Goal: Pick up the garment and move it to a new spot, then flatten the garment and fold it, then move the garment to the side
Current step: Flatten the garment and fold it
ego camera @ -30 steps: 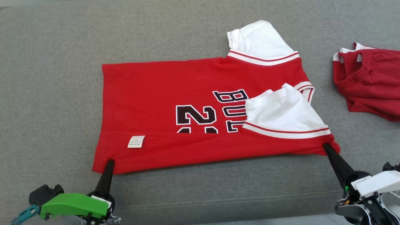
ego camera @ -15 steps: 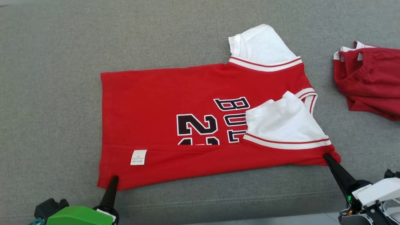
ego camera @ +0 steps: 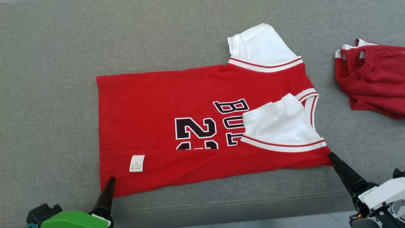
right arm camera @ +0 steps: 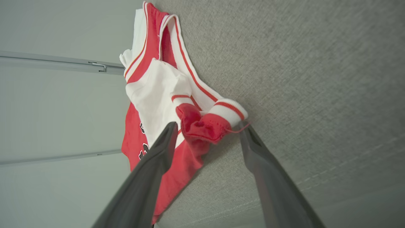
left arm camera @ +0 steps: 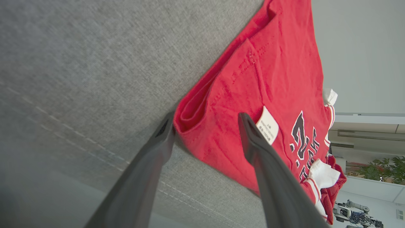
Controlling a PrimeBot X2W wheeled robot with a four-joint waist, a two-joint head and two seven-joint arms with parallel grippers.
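The garment, a red jersey with white sleeves and black lettering, lies flat on the grey cushion with its near edge folded over and a white label on the fold. My left gripper stands at the near left hem corner. In the left wrist view my left gripper is open, its fingers straddling that corner of the garment without pinching it. My right gripper is at the near right shoulder corner. It stands open, and the bunched red tip of the garment lies loose between its fingers.
A second red garment lies crumpled at the right edge of the cushion. The cushion's stitched front seam runs just below the jersey, with pale floor beyond it at the lower right.
Both grippers were shut on the garment's near corners and now stand open, so the cloth is let go. Before that the near edge was drawn a little toward me.
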